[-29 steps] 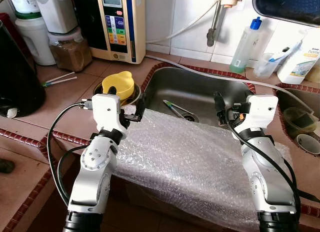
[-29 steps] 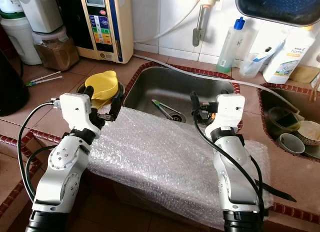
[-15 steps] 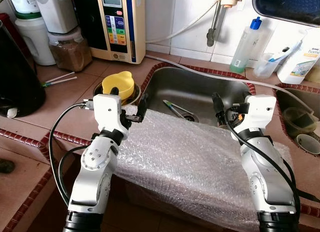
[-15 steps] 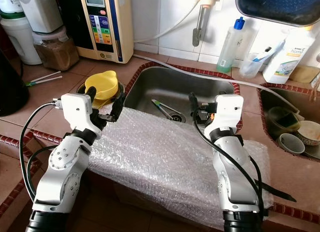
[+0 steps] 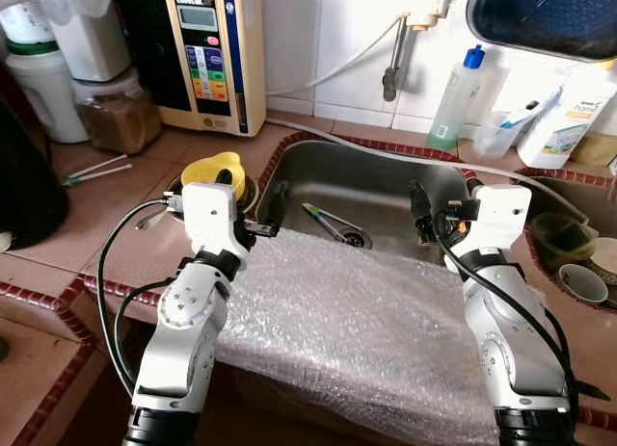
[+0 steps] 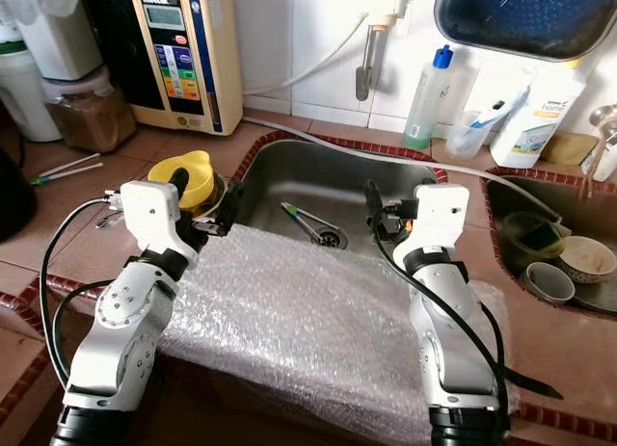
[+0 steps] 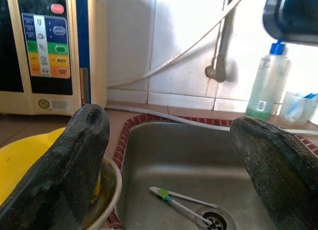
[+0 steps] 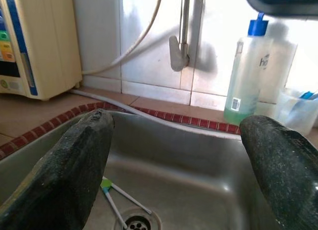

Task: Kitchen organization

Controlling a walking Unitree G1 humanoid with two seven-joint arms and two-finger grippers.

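Dull brushed-metal sink (image 5: 386, 181) set in matt terracotta-tile bench (image 5: 96, 200) w/ glossy white wall tiles (image 5: 328, 32), crinkly clear plastic bubble wrap (image 5: 357, 321), rough matt black fingers (image 7: 64, 165), glossy yellow plastic cup (image 5: 214, 169).

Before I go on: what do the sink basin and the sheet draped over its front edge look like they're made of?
Sink basin: looks like brushed stainless steel, dull grey with soft reflections. Sheet: clear plastic bubble wrap, judging by its rows of small glinting bubbles and see-through look.

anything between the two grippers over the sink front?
Just bubble wrap below the gap between the left gripper and right gripper, seen from the left eye view.
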